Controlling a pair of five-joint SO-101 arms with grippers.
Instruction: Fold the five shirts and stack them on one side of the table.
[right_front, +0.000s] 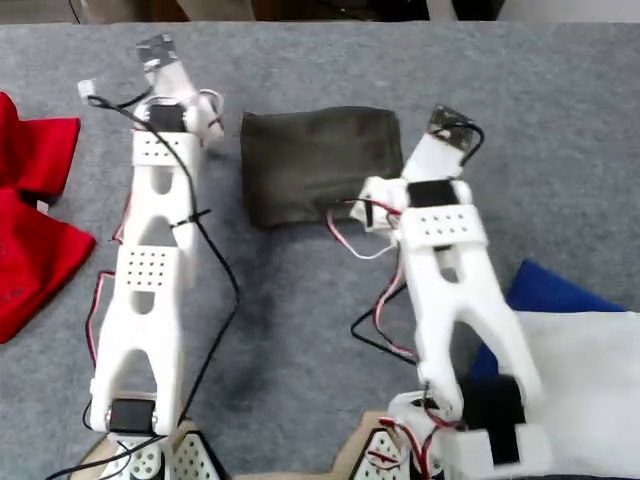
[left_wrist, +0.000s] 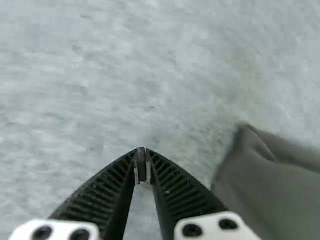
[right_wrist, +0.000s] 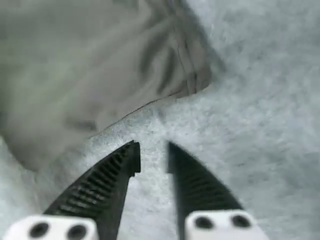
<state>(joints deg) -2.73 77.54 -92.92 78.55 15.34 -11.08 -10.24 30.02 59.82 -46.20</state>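
The folded olive shirt (right_front: 320, 165) lay mid-way along the bench (right_front: 290, 380), between the arms. The right jaws stood slightly open just off its corner. The left jaws were closed and empty beside its other edge. A pinch catching only the top layer would likely unfold it. Red shirts (right_front: 30, 250) on one side, with a blue shirt (right_front: 545, 290) and a white shirt (right_front: 590, 370) opposite, could end up as two stacks.

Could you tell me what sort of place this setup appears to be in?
Probably a robotics test bench for cloth folding: a grey felt-covered table carries two white robot arms, a folded olive-green shirt, and red fabric garments at one edge.
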